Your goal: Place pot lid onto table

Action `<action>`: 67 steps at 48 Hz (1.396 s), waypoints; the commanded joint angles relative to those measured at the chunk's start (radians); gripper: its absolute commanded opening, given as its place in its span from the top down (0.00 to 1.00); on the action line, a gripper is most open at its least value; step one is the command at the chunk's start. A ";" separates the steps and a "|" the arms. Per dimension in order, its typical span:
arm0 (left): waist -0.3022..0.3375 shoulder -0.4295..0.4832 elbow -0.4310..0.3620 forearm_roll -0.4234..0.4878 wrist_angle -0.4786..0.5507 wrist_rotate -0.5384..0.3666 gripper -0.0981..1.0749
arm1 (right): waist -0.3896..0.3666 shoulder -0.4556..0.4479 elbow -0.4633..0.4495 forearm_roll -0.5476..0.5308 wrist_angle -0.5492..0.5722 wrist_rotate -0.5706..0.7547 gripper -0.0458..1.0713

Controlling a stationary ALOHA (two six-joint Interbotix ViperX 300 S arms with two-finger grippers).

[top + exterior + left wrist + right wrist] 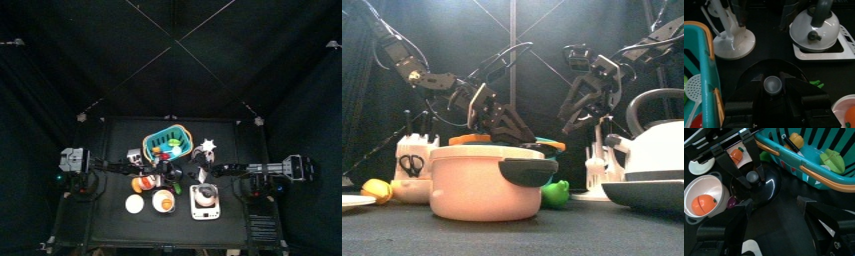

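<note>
Left gripper [772, 102] spread around pot lid [771, 86], reaching low over table [120, 135]; right gripper [784, 228] open, empty.

pot lid [772, 84]: black, grey knob
basket [811, 159]: teal, orange rim
kettle [815, 26]: white
table [114, 150]: matte black
pot [482, 180]: pink

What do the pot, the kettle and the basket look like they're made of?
The pot looks like pale pink enamel or coated metal, smooth with a soft sheen; I can't tell which. The kettle looks like white glazed enamel or ceramic, judging by its bright highlights, with a dark handle. The basket looks like teal moulded plastic with slotted walls and an orange rim.
</note>
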 commanded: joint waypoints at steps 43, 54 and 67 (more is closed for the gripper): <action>-0.017 -0.173 0.091 0.006 -0.008 -0.003 0.25 | 0.006 -0.012 -0.009 0.011 0.000 -0.002 0.06; -0.055 -0.296 0.210 0.000 -0.063 -0.003 0.25 | 0.009 -0.012 -0.006 0.009 0.000 -0.002 0.06; -0.072 -0.318 0.241 0.002 -0.063 0.000 0.25 | 0.009 -0.012 -0.006 0.011 0.000 -0.002 0.06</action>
